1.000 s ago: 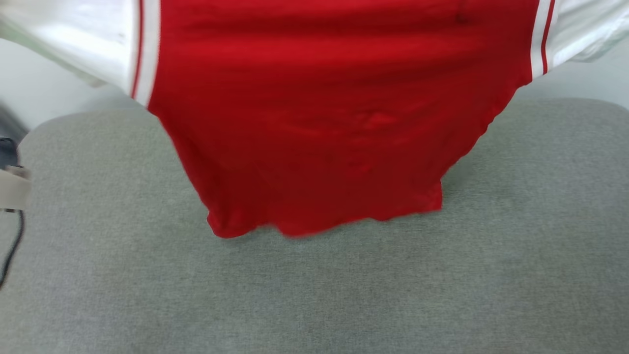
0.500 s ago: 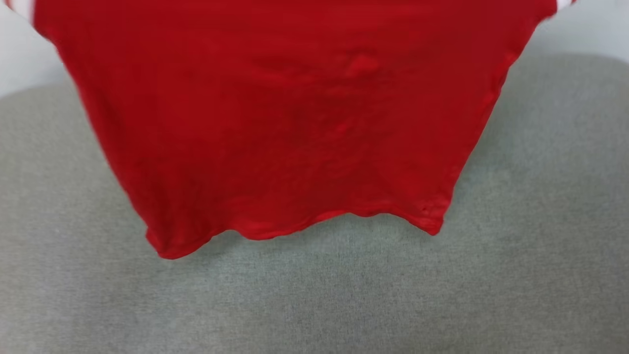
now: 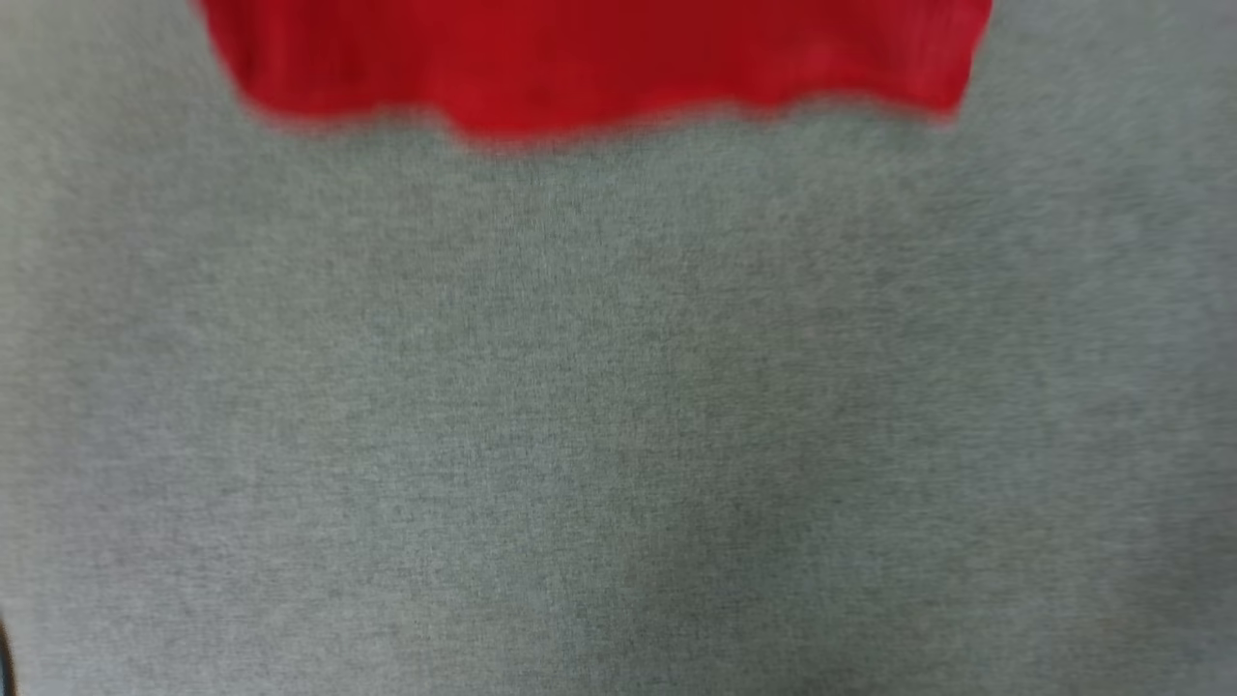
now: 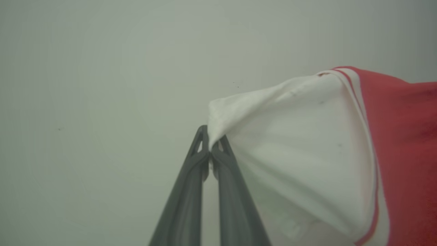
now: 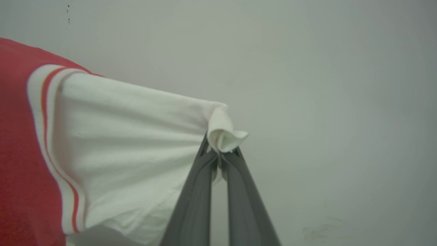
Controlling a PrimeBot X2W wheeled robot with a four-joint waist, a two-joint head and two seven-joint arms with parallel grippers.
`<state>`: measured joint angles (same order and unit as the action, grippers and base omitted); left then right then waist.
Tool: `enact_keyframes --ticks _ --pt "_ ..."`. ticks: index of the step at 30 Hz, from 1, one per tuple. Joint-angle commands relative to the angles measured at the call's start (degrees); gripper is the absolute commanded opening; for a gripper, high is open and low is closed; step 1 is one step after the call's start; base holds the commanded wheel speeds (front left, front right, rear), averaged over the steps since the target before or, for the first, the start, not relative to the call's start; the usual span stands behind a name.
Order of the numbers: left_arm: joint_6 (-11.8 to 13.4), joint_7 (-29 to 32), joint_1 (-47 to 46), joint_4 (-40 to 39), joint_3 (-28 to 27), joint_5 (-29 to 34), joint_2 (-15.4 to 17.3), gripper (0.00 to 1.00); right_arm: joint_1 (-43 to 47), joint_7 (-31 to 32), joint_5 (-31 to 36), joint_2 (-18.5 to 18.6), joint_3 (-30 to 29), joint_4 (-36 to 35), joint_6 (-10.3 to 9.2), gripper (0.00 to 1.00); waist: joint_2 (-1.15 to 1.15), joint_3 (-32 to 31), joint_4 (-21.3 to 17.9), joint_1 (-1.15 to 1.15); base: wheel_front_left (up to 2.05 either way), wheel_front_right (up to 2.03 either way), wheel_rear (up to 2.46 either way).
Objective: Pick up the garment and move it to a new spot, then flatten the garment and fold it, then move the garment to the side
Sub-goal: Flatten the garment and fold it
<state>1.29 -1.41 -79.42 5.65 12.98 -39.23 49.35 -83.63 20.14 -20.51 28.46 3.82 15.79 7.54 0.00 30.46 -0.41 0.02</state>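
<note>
Head view shows the garment [image 3: 589, 68] as a blurred red hem at twelve o'clock, over a grey cushion [image 3: 618, 435] that spreads from the centre down to six; whether the hem touches it cannot be told. Left wrist view has the left gripper [image 4: 211, 141] clenched on the tip of a white sleeve [image 4: 293, 153], the cloth fanning away toward three o'clock into the red body. Right wrist view mirrors it — the right gripper [image 5: 220, 153] pinches the opposite sleeve [image 5: 136, 143], which stretches toward nine o'clock past the striped trim [image 5: 47, 136]. Holding both sleeve ends apart lets the shirt hang open and taut across the shoulders — probably so it can be laid flat on the cushion without bunching. By this reading the carry to a new spot is under way; flattening and folding are not yet done.
</note>
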Motion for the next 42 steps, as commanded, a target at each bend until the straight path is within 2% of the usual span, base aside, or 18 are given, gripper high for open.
enact_keyframes --ticks 1,4,9,12,17,23,27,29,30,31,35,42 --pt "-0.56 -1.13 -4.23 3.66 1.22 1.24 -1.96 0.00 -3.11 -1.55 1.48 -0.20 -0.23 2.81 -0.10 0.00 0.00 5.38 1.19 -0.02 0.00 0.00 0.00" --pt "-1.66 -3.30 -11.40 10.62 3.12 3.06 -5.32 0.00 -8.73 -3.89 4.11 -0.48 -0.80 7.66 -0.10 0.00 0.00 7.71 2.22 -0.02 0.00 0.00 0.00" --pt "-3.40 -8.16 -17.64 20.53 5.00 4.43 -9.87 0.00 -13.26 -7.77 7.41 -1.71 -1.56 14.55 -0.10 0.00 0.00 10.26 3.68 -0.02 0.00 0.00 0.00" --pt "-4.59 -10.47 -17.96 25.31 6.03 4.39 -12.22 0.00 -13.32 -9.82 8.02 -2.66 -1.60 17.39 -0.10 0.00 0.00 11.03 4.52 -0.02 0.00 0.00 0.00" --pt "-6.41 -12.76 -14.20 31.02 7.63 4.08 -15.47 0.00 -8.51 -12.35 7.02 -3.97 0.03 21.07 -0.10 0.00 0.00 11.04 5.15 -0.02 0.00 0.00 0.00" --pt "-7.51 -13.82 -3.25 33.65 9.88 5.85 -19.31 0.00 1.39 -15.46 3.54 -5.31 2.99 23.70 -0.08 0.00 0.00 7.63 5.71 -0.02 0.00 0.00 0.00" --pt "-7.74 -13.88 4.05 31.64 9.13 6.70 -21.04 0.00 8.20 -15.82 0.09 -4.49 5.76 23.46 -0.08 0.00 0.00 4.55 5.86 -0.02 0.00 0.00 0.00" --pt "-7.92 -13.88 10.00 30.33 8.78 7.11 -22.45 0.00 13.57 -15.71 -2.98 -3.54 7.09 22.72 -0.08 0.00 0.00 1.98 6.25 -0.02 0.00 0.00 0.00" --pt "-8.16 -13.88 15.26 29.27 9.09 7.90 -22.86 0.00 19.13 -14.98 -6.39 -2.63 8.70 21.47 -0.07 0.00 0.00 -0.64 6.56 -0.02 0.00 0.00 0.00" --pt "-8.16 -13.88 15.26 29.27 9.09 7.90 -22.86 0.00 19.13 -14.98 -6.39 -2.63 8.70 21.47 -0.07 0.00 0.00 -0.64 6.56 -0.02 0.00 0.00 0.00" --pt "-8.39 -13.84 26.49 27.94 10.67 8.84 -22.68 0.00 30.55 -14.17 -12.17 0.18 11.37 19.18 -0.07 0.00 0.00 -6.16 6.58 -0.02 0.00 0.00 0.00" --pt "-8.43 -13.17 45.37 25.55 12.71 7.19 -18.76 0.00 47.10 -12.70 -18.64 5.55 15.72 13.94 -0.09 0.00 0.00 -14.05 5.50 -0.02 0.00 0.00 0.00"
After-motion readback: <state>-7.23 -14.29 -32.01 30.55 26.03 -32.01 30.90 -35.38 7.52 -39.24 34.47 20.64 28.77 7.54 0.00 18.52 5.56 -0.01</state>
